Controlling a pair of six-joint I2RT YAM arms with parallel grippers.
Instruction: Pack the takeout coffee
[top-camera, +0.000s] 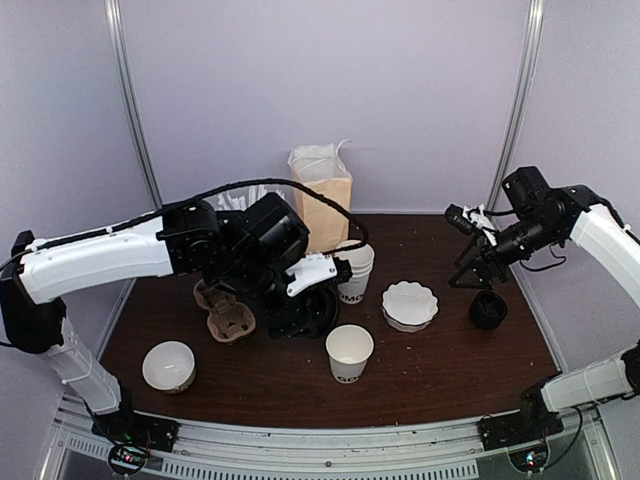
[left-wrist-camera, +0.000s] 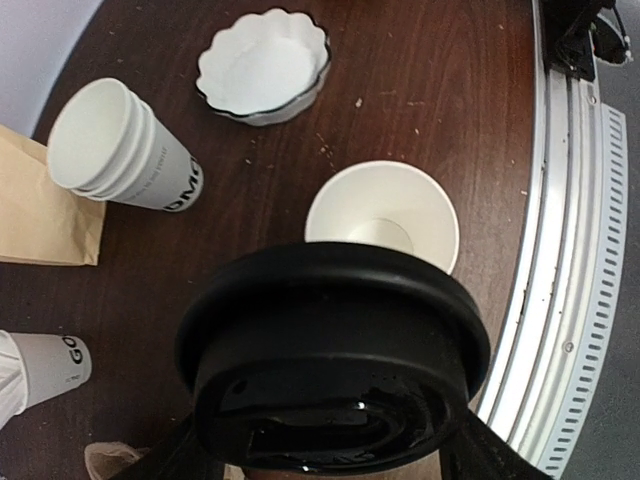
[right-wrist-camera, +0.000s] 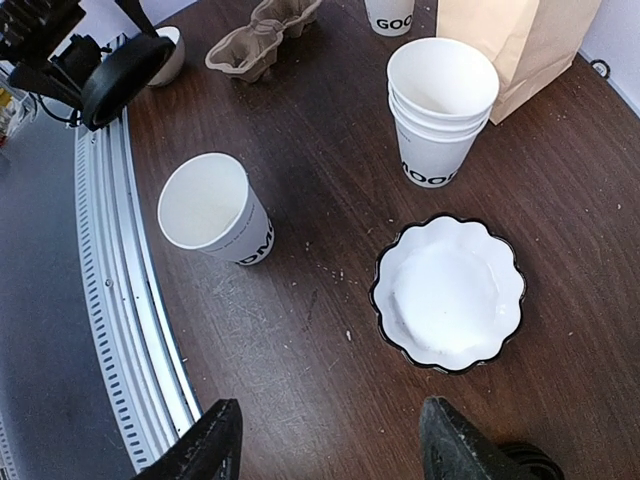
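Worktop (right-wrist-camera: 330, 150): dark wood grain, low sheen, scuffed and flecked with light specks. Black lid (left-wrist-camera: 330, 300): smooth glossy plastic with bright reflections. Open cup (left-wrist-camera: 385, 205): matt white paper. Bag (top-camera: 322, 205): matt brown paper. Cup carrier (top-camera: 228, 318): rough brown moulded pulp. Front rail (right-wrist-camera: 110, 300): ribbed grey metal. Scalloped dish (right-wrist-camera: 450, 295): smooth white, black rim.

Cup stack (top-camera: 355, 270) behind lone cup (top-camera: 349, 352), bag (top-camera: 322, 200) behind stack, dish (top-camera: 410, 305) right, carrier (top-camera: 225, 312) left, lid (left-wrist-camera: 330, 300) aloft beside carrier
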